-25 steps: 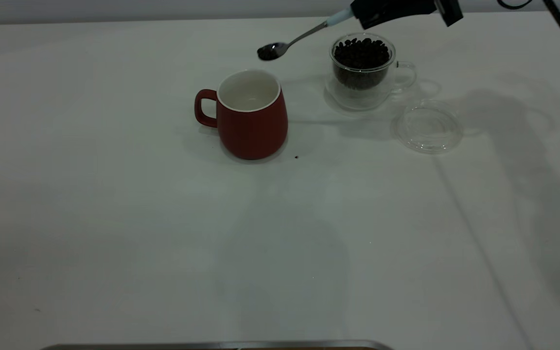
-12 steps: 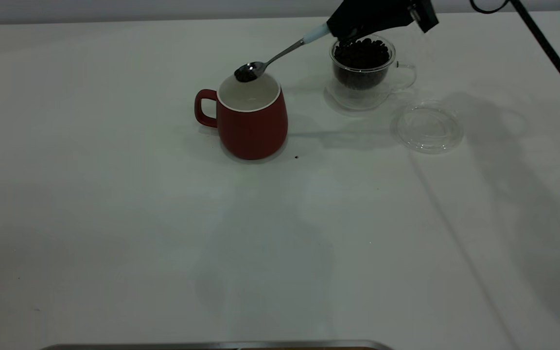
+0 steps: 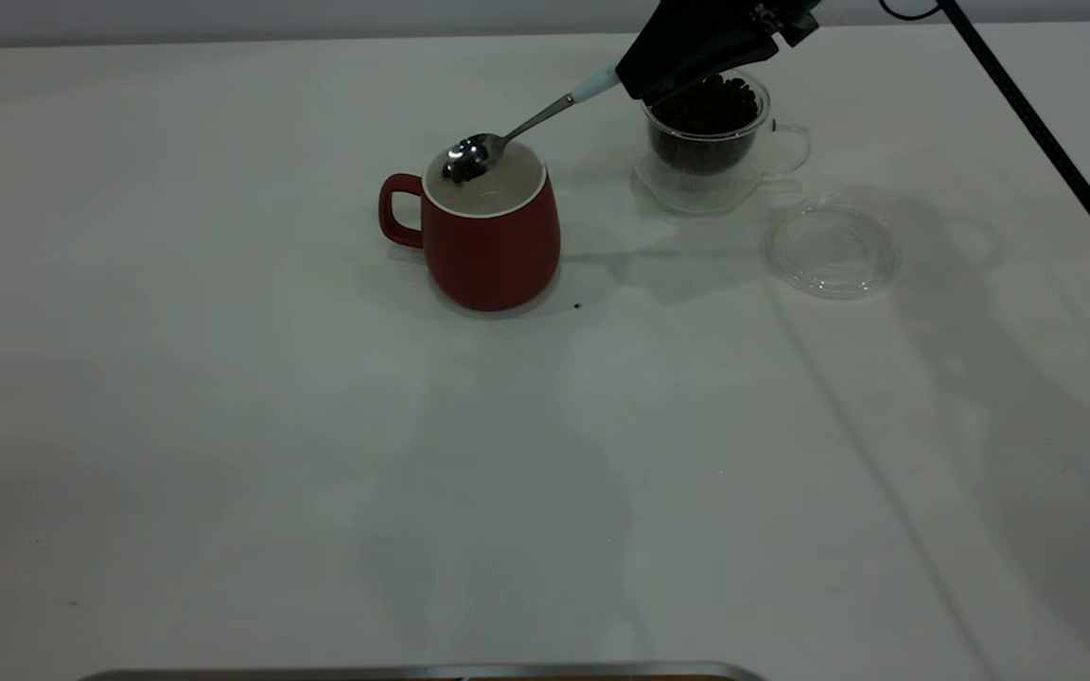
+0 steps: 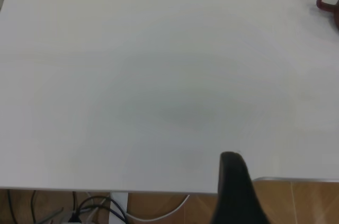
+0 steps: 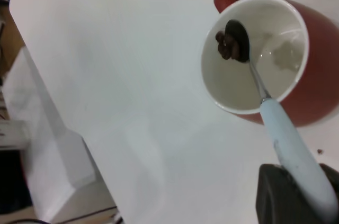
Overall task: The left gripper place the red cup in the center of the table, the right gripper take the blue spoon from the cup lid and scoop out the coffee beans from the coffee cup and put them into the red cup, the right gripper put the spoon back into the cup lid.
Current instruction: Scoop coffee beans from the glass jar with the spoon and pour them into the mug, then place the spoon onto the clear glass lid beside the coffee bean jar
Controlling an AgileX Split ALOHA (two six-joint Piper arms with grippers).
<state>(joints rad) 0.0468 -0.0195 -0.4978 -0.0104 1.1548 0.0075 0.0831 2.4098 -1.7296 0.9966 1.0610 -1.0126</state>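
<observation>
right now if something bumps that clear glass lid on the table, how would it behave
The cup lid lies flat and shallow, so it would probably slide on the smooth table rather than tip. It looks like thin clear glass, so likely light, slippery to pinch, and apt to chip.

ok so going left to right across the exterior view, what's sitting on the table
red cup → coffee cup holding the coffee beans → cup lid. The blue spoon isn't on the table: the right hand holds it, bowl over the red cup's mouth.
</observation>
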